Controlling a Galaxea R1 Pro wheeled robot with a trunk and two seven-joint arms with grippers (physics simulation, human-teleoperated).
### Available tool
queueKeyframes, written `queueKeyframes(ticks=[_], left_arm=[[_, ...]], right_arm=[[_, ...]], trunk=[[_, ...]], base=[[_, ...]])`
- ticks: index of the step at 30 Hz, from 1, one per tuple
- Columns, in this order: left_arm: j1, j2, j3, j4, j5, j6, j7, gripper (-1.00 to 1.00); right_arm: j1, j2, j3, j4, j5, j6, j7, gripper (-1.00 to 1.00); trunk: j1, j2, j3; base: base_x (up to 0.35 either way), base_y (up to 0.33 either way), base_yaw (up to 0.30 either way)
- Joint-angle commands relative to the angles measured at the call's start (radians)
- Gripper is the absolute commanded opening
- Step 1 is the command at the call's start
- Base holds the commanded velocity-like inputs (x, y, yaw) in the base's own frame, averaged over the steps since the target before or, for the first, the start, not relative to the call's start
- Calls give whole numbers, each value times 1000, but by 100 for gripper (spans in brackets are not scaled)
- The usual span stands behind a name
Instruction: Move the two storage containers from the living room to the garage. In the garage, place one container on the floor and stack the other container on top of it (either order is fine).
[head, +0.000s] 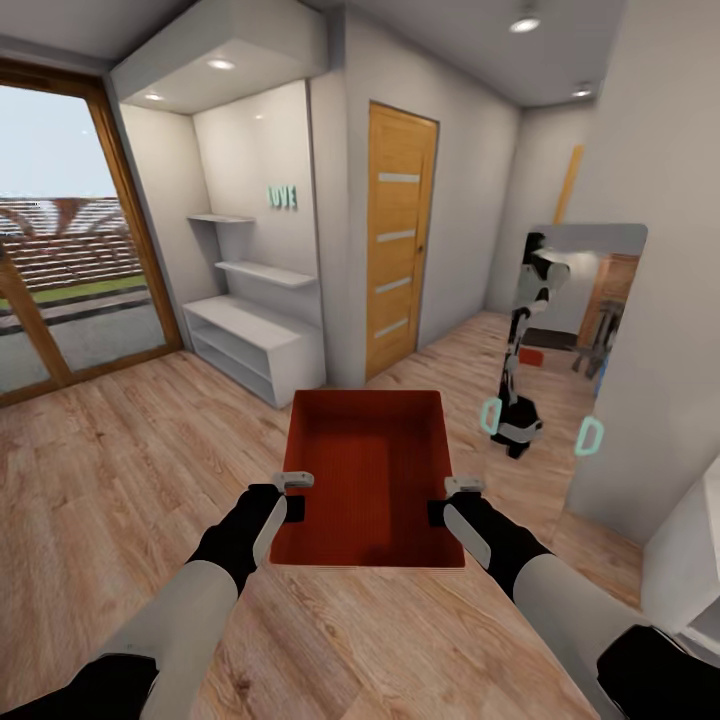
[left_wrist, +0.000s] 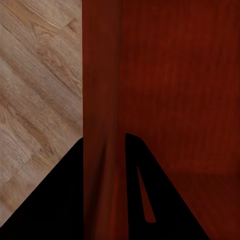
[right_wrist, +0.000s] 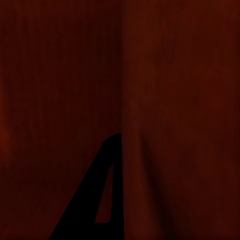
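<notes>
One red-orange storage container (head: 368, 475), lidless and empty, hangs level in front of me above light wood-plank flooring (head: 120, 470). My left gripper (head: 290, 505) is shut on its left wall and my right gripper (head: 445, 510) is shut on its right wall. In the left wrist view the thin red wall (left_wrist: 102, 100) runs between two dark fingers (left_wrist: 60, 200). The right wrist view looks at the container's red side (right_wrist: 60, 75), with one dark finger (right_wrist: 95, 200) against it. The second container is out of view.
A wood-panelled door (head: 400, 240) stands closed ahead. White shelves (head: 255, 340) fill an alcove to its left, beside a large glass door (head: 60, 240). A tall mirror (head: 600, 340) on the right wall reflects me. A white cabinet corner (head: 690, 560) juts in at lower right.
</notes>
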Motion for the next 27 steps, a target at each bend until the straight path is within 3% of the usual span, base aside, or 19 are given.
queueKeyframes(ticks=[1,27], left_arm=[[0,1,4,-1,-35,12,18,-100],[0,1,4,-1,-35,11,18,-100]], right_arm=[[-2,-49,-23,-3,38,-87,-56,-100],[-2,-49,-23,-3,38,-87,-56,-100]], trunk=[[1,-2,-2],[1,-2,-2]], base=[[321,83,0],[319,74,0]])
